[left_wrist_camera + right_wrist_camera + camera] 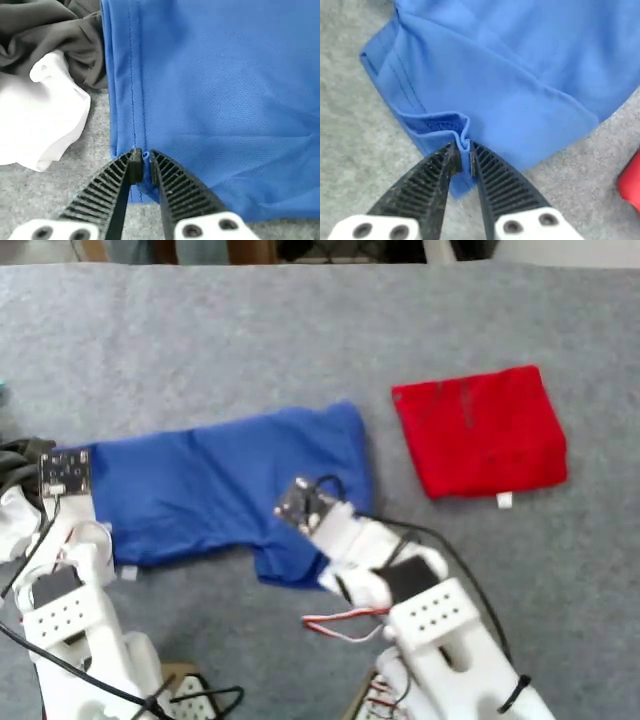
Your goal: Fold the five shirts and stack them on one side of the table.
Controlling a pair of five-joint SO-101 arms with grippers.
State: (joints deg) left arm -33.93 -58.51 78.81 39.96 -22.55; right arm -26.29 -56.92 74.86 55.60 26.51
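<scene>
- Two grippers have hold of one garment. The left gripper (142,167) is closed almost completely, with only the stitched hem at the near left corner of the blue shirt (230,485) pinched between its ribbed jaws.
- The right gripper (462,160) is nipped just as tight on a small ruck of hemmed edge, which looks like the cuff of the sleeve that sticks out toward the near side at the shirt's right end.
- The blue shirt lies flat on the grey table (300,330), left of centre, with its long axis running left to right. The left arm stands at its left end and the right arm at its right.
- Both holds sit on the near edge, and the cloth spreads away from the jaws toward the far side. My judgement is that the coming fold means lifting that edge evenly and carrying it away from the arms.
- The red shirt (480,430) is already folded and lies well apart to the right, nearer the right arm. It probably marks the stacking spot.
- A dark shirt (45,35) and a white shirt (40,120) lie crumpled at the left, and the dark one touches the blue hem.
</scene>
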